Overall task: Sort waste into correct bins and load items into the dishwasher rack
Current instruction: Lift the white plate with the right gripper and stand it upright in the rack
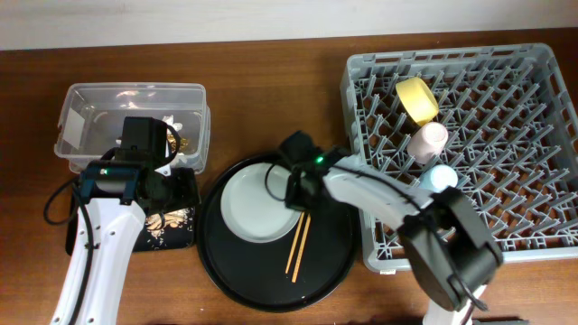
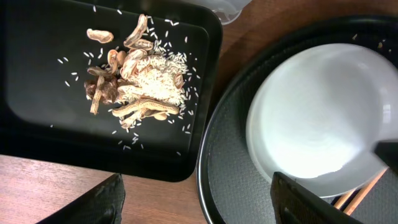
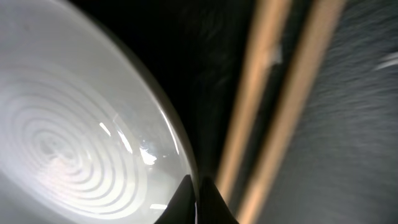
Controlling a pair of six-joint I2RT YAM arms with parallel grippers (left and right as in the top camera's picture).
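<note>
Wide pale grey-green bowl [image 1: 257, 212] sitting upright in the round black tray [image 1: 334, 275]; inside glossy, concentric ridges showing on its floor. Right gripper [image 3: 196, 202] pinching the bowl's right rim, fingers nearly together around it. Chopsticks [image 1: 299, 244] lying just beside it on the same tray. Left gripper [image 2: 202, 199] hanging spread wide, holding nothing, over the shallow black tray [image 2: 43, 93] carrying tan-brown food scraps [image 2: 140, 87]. Yellow bowl [image 1: 417, 99], pink cup [image 1: 427, 142] and blue cup [image 1: 441, 177] sitting in the grey rack [image 1: 506, 208] on the counter [image 1: 271, 99].
</note>
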